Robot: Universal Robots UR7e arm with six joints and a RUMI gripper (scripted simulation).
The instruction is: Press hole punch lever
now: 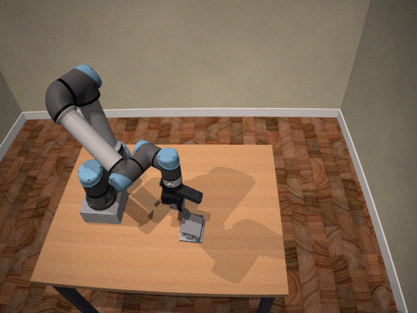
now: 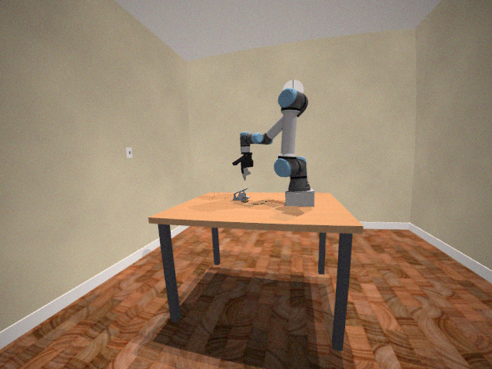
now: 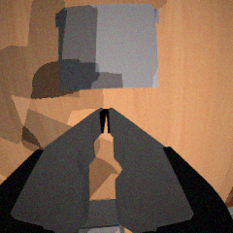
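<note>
The hole punch (image 1: 192,228) is sitting upright on the wooden table (image 1: 101,255), toward the middle of the top, and serves here as the landmark. Nearest the front edge, bare wood is lying in front of the punch, crossed by the arm's broad shadow to its right. The punch's grey lever (image 3: 118,46) is standing raised, tilted up, as the exterior view is showing.

Just behind and above the punch, the gripper (image 1: 179,207) is hanging in the air, pointing straight down, well apart from the lever. Its fingers are standing closed together, tips nearly meeting, holding nothing.

Farther back and to the left of the punch, the arm (image 1: 92,134) is folding up from its grey base block (image 1: 88,217), which is resting on the table's left part. Beyond the table, the wall (image 1: 202,50) is rising.
</note>
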